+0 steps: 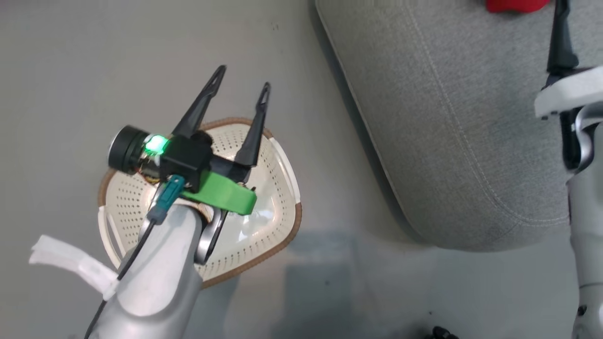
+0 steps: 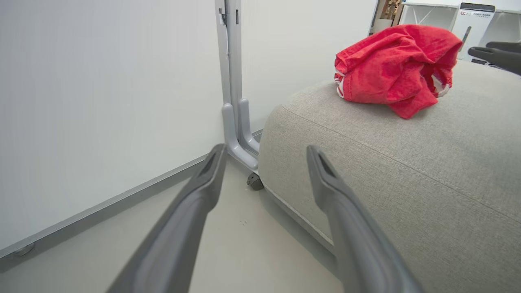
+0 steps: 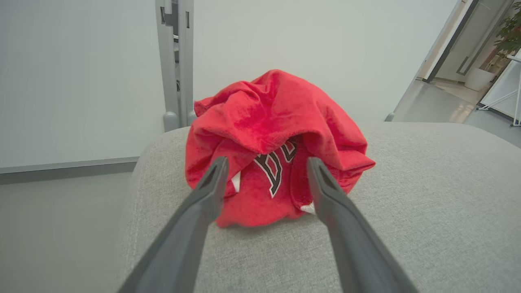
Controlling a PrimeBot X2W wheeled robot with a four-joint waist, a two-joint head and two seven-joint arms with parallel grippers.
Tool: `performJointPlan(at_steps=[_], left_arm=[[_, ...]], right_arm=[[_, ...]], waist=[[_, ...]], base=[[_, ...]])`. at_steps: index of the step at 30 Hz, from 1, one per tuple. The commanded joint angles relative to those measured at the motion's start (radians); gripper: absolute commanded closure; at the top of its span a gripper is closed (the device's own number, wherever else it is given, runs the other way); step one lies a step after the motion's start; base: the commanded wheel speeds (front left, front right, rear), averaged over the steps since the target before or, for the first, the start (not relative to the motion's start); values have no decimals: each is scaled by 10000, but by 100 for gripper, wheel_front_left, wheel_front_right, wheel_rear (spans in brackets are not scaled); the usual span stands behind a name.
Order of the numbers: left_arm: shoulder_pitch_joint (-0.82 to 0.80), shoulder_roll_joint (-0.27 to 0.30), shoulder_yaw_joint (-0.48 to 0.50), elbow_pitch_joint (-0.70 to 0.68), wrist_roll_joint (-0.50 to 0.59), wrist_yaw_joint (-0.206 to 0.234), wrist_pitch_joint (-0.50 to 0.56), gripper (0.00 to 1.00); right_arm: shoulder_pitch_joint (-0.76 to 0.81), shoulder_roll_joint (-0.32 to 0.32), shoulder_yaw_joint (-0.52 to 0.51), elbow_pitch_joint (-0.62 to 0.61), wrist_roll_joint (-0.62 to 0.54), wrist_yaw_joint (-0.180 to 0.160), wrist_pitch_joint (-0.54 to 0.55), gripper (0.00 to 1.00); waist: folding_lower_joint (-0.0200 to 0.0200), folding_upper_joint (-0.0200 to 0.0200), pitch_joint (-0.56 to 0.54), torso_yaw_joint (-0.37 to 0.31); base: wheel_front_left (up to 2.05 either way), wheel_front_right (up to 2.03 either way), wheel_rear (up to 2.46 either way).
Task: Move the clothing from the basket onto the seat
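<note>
The clothing (image 3: 276,122), a crumpled red heap with black-and-white lettering, lies on the grey seat (image 3: 407,211) near its far edge. My right gripper (image 3: 266,162) is open, its fingertips on either side of the heap's near face and nothing clamped between them. From the left wrist the same clothing (image 2: 390,69) sits on top of the seat (image 2: 407,171). My left gripper (image 1: 243,80) hangs open and empty above the cream basket (image 1: 282,235) on the floor. The basket's visible inside is bare perforated plastic; my left arm hides part of it. A sliver of the clothing (image 1: 516,4) shows on the seat (image 1: 447,117).
A white wall panel runs behind the seat, with a grey post on a castor foot (image 2: 240,134) by the seat's corner. Grey floor lies between basket and seat. A doorway (image 3: 447,53) opens at the right. My right forearm (image 1: 584,212) stands along the seat's right side.
</note>
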Motion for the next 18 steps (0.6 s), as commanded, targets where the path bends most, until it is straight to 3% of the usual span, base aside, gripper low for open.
performJointPlan(at_steps=[1, 9, 18], left_arm=[[359, 28, 203, -52, -107, 91, 12, 0], [1589, -11, 1477, -216, -322, 307, 12, 0], [2766, -89, 2945, -475, -266, 387, 12, 0]], right_arm=[[396, 122, 144, -178, 102, -11, -20, 0], [1883, 471, 1082, -1120, 551, -11, -22, 0], [3114, 802, 1774, -1792, 855, -11, -22, 0]], waist=[[0, 0, -884, 129], [0, 0, -2030, 627], [0, 0, -2990, 1633]], base=[[0, 0, 0], [0, 0, 0], [0, 0, 0]])
